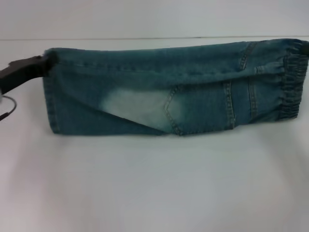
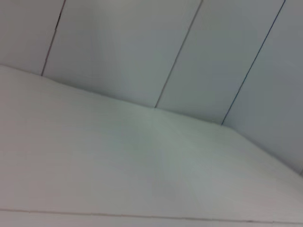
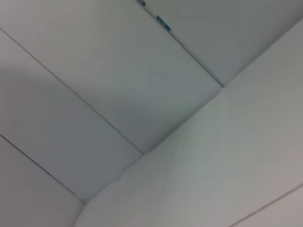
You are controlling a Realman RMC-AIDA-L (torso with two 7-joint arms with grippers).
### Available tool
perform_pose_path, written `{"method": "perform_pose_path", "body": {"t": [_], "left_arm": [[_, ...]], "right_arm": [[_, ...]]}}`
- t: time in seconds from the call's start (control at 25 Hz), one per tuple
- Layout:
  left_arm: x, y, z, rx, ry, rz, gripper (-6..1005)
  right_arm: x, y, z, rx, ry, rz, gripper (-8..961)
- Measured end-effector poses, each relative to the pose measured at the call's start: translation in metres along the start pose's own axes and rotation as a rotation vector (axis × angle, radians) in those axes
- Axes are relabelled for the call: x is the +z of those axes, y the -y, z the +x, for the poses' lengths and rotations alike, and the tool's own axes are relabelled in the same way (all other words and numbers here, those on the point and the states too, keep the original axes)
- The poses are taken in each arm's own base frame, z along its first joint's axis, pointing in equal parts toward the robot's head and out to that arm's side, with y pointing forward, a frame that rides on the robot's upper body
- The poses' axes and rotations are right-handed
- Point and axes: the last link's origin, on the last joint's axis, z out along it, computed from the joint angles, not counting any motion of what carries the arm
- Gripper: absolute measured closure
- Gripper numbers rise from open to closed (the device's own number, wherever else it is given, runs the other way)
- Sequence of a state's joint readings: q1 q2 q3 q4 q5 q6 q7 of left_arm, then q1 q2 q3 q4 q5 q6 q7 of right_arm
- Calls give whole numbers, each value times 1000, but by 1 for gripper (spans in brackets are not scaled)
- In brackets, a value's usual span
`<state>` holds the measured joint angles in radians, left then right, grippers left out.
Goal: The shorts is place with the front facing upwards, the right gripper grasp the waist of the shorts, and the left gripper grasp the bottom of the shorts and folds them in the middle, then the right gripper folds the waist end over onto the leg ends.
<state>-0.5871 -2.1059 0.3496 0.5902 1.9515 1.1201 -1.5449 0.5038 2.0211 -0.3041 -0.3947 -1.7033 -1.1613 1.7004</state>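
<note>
The blue-green denim shorts are held up over the white table by their far edge, folded lengthwise into a long band, seen only in the head view. Their gathered elastic waist is at the right end and the leg ends at the left end. A pale faded patch and a stitched pocket face up. My left gripper comes in from the left edge and is shut on the far corner of the leg ends, where the cloth puckers. The right gripper just shows at the right edge of the head view, at the far corner of the waist.
The white table spreads out in front of the shorts, and a pale wall rises behind it. Both wrist views show only the white tabletop and panelled wall.
</note>
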Motion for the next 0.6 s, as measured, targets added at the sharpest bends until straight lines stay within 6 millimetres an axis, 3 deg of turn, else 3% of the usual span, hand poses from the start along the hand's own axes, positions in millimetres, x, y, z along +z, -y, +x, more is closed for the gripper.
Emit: {"method": "perform_pose_path", "body": {"t": [0.36, 0.48, 0.6], "left_arm": [[54, -20, -12, 178, 102, 120, 866], [57, -23, -12, 193, 108, 112, 856], [55, -23, -9, 186, 94, 105, 846]], "right_arm": [[38, 3, 8, -136, -25, 165, 835], [37, 3, 9, -161, -23, 174, 817], [33, 5, 8, -164, -20, 168, 740]]}}
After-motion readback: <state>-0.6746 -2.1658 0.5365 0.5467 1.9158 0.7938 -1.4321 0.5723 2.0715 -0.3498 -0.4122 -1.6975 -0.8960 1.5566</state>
